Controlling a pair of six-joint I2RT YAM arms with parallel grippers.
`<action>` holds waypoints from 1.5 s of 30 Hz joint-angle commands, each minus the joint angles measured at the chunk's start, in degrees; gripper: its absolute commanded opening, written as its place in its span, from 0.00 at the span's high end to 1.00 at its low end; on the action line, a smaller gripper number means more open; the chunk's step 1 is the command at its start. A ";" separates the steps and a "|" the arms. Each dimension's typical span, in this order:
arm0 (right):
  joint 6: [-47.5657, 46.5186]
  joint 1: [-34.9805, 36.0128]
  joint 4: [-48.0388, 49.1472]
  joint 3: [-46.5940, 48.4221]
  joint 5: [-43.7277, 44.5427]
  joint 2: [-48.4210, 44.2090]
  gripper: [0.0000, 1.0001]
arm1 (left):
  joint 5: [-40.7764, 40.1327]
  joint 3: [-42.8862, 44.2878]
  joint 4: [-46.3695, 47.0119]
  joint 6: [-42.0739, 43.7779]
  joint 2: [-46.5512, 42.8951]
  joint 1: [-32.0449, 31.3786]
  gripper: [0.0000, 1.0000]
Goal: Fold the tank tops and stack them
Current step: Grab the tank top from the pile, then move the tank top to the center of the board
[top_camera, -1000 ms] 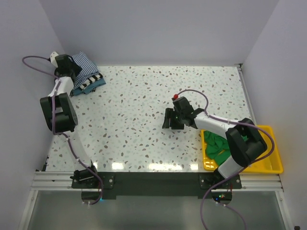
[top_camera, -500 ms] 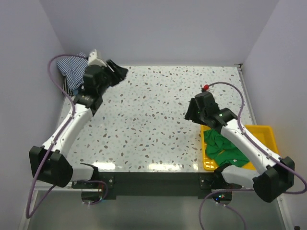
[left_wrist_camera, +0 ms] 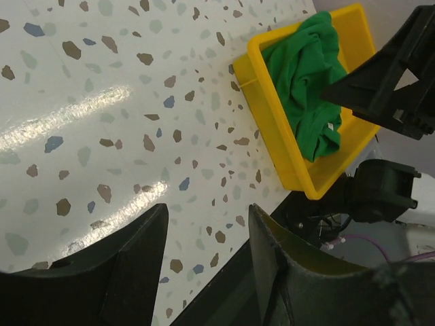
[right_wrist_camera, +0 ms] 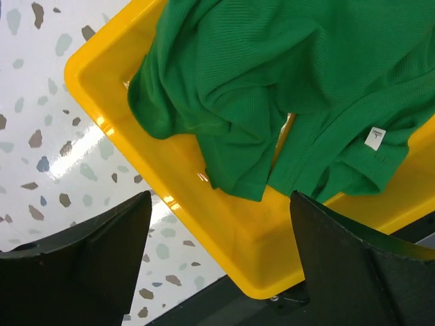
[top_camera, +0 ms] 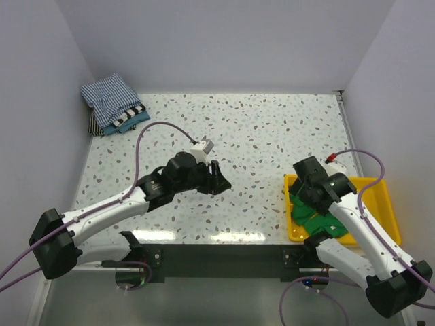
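A crumpled plain green tank top lies in the yellow tray at the near right. My right gripper hovers open over the tray's left corner, with nothing between its fingers. In the right wrist view the green tank top sits just beyond the open gripper. A folded stack of tank tops rests at the far left corner, the blue-and-white striped one on top. My left gripper hangs open and empty over the middle of the table, pointing toward the tray.
Walls enclose the table on the left, back and right. The right arm shows in the left wrist view over the tray's far side. The table's dark front rail runs along the near edge.
The left arm swung from the stack at the far left to the middle of the table. The right arm pulled back from the table's centre to over the tray, its jaws opening wider.
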 commanded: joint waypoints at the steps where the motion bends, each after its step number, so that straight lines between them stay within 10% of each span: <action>1: 9.43 -0.54 -2.72 0.22 4.68 0.80 0.14 | 1.86 -0.74 2.31 2.25 -2.75 -0.38 0.44; 15: 2.76 -17.59 21.10 -5.75 2.22 17.85 0.25 | 2.31 -1.18 -3.58 7.08 -6.53 -0.38 0.44; 22: -2.50 -17.77 17.95 -1.81 4.68 12.70 1.00 | 1.09 0.14 -5.42 8.05 -7.06 -0.47 0.44; 31: -18.23 -15.93 16.35 28.06 -12.68 7.39 1.00 | -8.76 7.78 -12.71 7.96 -11.98 2.42 0.42; 39: -24.04 17.08 14.78 69.18 -0.16 37.76 1.00 | -13.49 17.52 -19.30 10.33 -15.32 13.15 0.39; 45: -25.01 22.57 16.43 76.79 -1.99 47.65 1.00 | -26.51 20.44 -22.74 10.86 -19.45 14.03 0.34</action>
